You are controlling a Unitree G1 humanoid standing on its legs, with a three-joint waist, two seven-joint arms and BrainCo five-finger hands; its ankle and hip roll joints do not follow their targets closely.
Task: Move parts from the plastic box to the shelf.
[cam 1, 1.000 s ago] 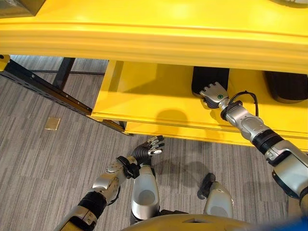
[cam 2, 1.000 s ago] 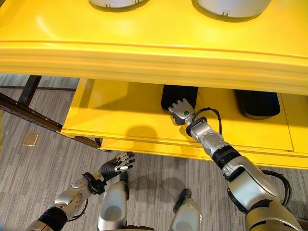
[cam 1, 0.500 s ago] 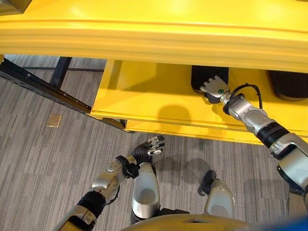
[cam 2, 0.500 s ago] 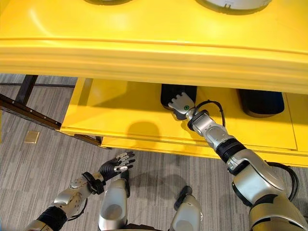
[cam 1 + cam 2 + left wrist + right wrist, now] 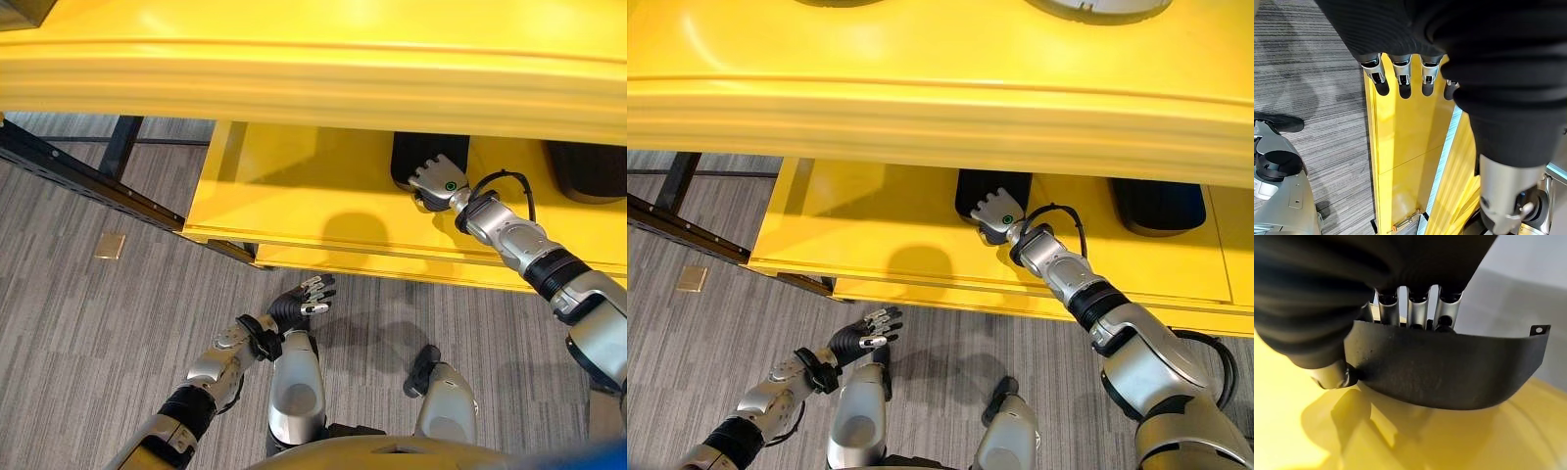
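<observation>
On the lower shelf: the black part (image 5: 991, 192) lay on the yellow shelf (image 5: 882, 230), far back under the upper tier's edge.
Right hand: the right hand (image 5: 998, 218) was on that part's near end; in its wrist view the fingers (image 5: 1418, 308) ran over the top of the part's edge with the thumb underneath, pinching it.
Second part: another black part (image 5: 1156, 206) sat on the same level, off to the right and well apart from the first.
Left hand: the left hand (image 5: 299, 301) hung low over the grey floor (image 5: 88, 323) in front of the shelf, fingers (image 5: 1400, 73) straight and holding nothing.
Floor: a small tan square (image 5: 110, 246) lay to the left.
</observation>
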